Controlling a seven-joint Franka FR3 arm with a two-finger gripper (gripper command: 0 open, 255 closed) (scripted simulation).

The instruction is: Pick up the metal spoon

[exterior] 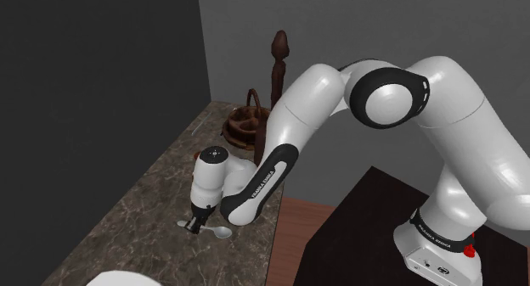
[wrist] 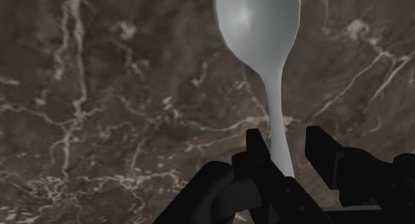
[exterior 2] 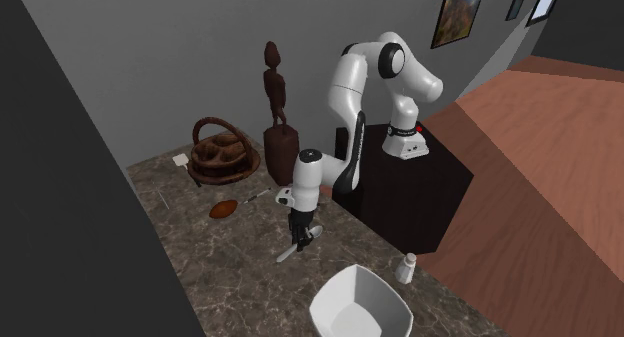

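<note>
A grey metal spoon [wrist: 259, 23] lies on the dark marbled counter [wrist: 100, 90], its bowl pointing away from the hand. My gripper [wrist: 284, 139] is down over the handle with its fingers apart; the handle runs close along one finger [wrist: 256, 146], and a gap shows before the other. In the shoulder view the gripper [exterior: 197, 225] stands at the counter surface with the spoon's bowl [exterior: 222, 232] sticking out beside it. From the second exterior view the spoon [exterior 2: 287, 253] lies just below the gripper [exterior 2: 303, 237].
A wooden basket [exterior 2: 222, 155] and a tall carved wooden figure [exterior 2: 274, 85] stand at the counter's back by the wall. A brown oval item [exterior 2: 225, 208] lies near them. A white bowl [exterior 2: 360, 303] and a small white shaker [exterior 2: 405, 268] sit toward the front. The counter's edge [exterior: 270, 233] runs close to the spoon.
</note>
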